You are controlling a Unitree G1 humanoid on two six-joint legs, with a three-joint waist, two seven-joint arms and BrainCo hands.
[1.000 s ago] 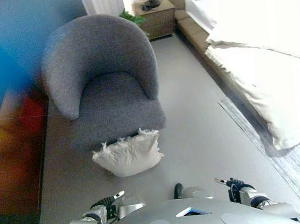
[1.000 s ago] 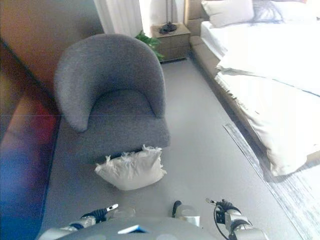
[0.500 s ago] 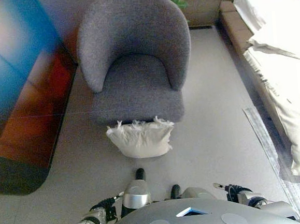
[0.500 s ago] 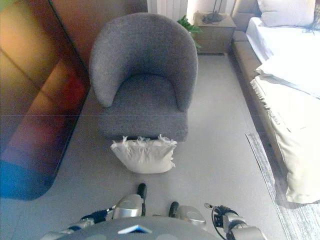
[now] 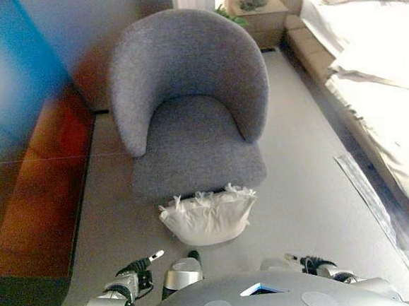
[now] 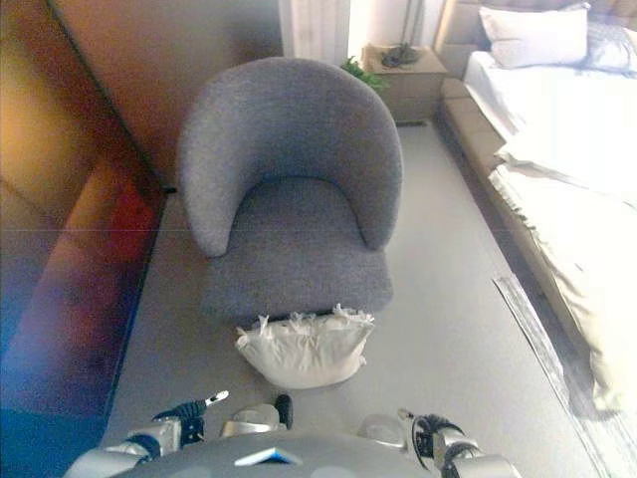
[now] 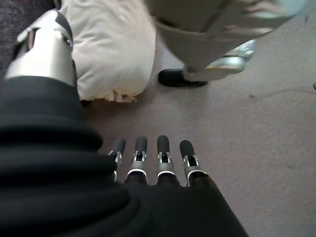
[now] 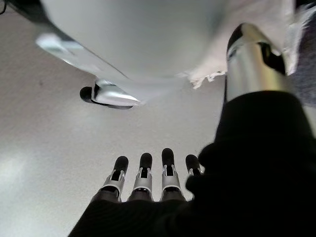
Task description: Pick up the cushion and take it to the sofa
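1. The cushion [image 5: 208,214] lies on the floor, touching the front of the grey armchair [image 5: 190,104].
2. The left hand [image 7: 153,160] and right hand [image 8: 148,175] hang straight-fingered, grasping nothing.
3. Risk: a grab at the fringed edge alone may let the soft cushion sag and slip.

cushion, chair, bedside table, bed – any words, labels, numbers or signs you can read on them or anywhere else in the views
None: no text shows in any view.
Cushion: plain cream cloth with a fringed edge, no label showing.
Armchair: plain grey fabric, no tag in sight.
Bedside table: a dark thing lies on top, too small to show any print.
Bed: plain white bedding.
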